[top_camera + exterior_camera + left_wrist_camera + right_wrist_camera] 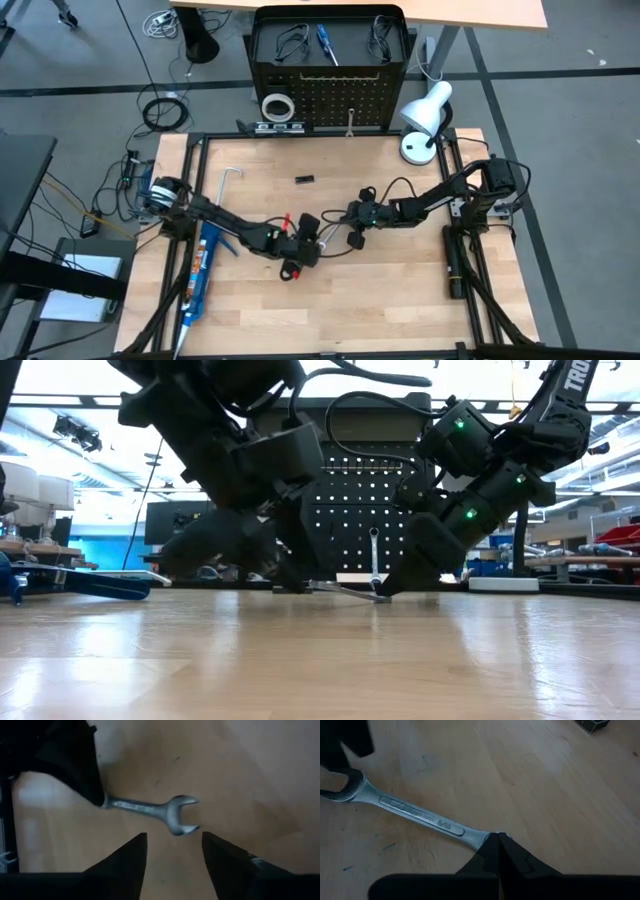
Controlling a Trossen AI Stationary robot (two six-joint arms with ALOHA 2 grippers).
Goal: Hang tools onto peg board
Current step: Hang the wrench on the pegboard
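the wrench (415,815) lies on the wooden table (400,300) near its middle, long axis running left to right between the two arms. the right gripper (497,840) is pinched shut on one end. the open-jawed head (181,814) points toward the left gripper (174,847), whose fingers (131,855) are spread just off it. farther back, the peg board (330,95) stands upright, another wrench (351,123) hanging there.
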